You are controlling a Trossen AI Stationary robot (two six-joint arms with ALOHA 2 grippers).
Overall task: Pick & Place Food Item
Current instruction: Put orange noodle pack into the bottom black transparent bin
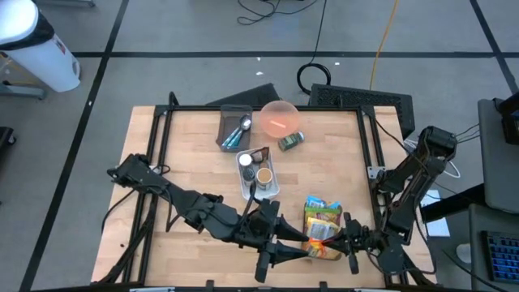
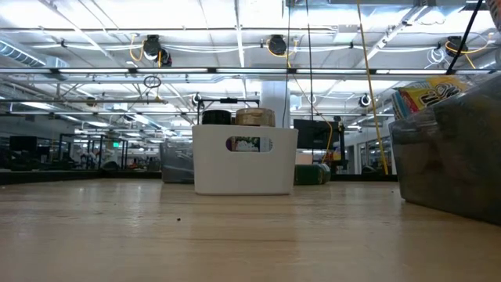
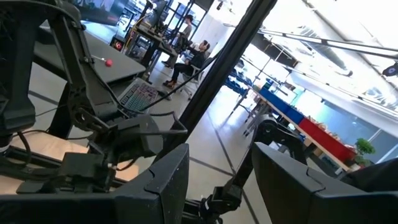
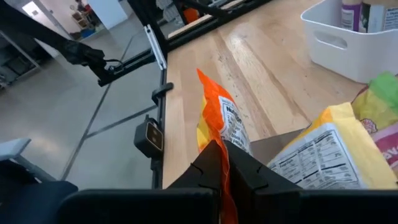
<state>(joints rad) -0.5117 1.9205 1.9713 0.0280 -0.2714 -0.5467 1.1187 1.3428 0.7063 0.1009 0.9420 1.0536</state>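
An orange snack packet (image 4: 214, 121) sticks out from my right gripper (image 4: 222, 163), which is shut on it near the table's front right (image 1: 334, 242). Right beside it lies a yellow-and-green snack bag (image 1: 323, 215), its nutrition label (image 4: 323, 155) showing in the right wrist view. A white bin (image 1: 258, 174) holding jars stands mid-table. My left gripper (image 1: 296, 247) hovers open above the table just left of the packet, pointing level into the room, with nothing between its fingers (image 3: 168, 180). My right gripper pinches the orange packet's near end (image 4: 219, 138) between its two shut fingers. The fingers come almost level, slanting slightly down. The packet stands on edge and reaches out past the fingertips. Whether its far end touches the table cannot be told.
At the back of the table are a dark tray (image 1: 235, 128) with a spoon, a pink bowl (image 1: 280, 118) and a small jar (image 1: 290, 142). Black frame rails (image 1: 369, 138) run along the table's sides. Bare wood (image 1: 195, 154) lies left of the bin.
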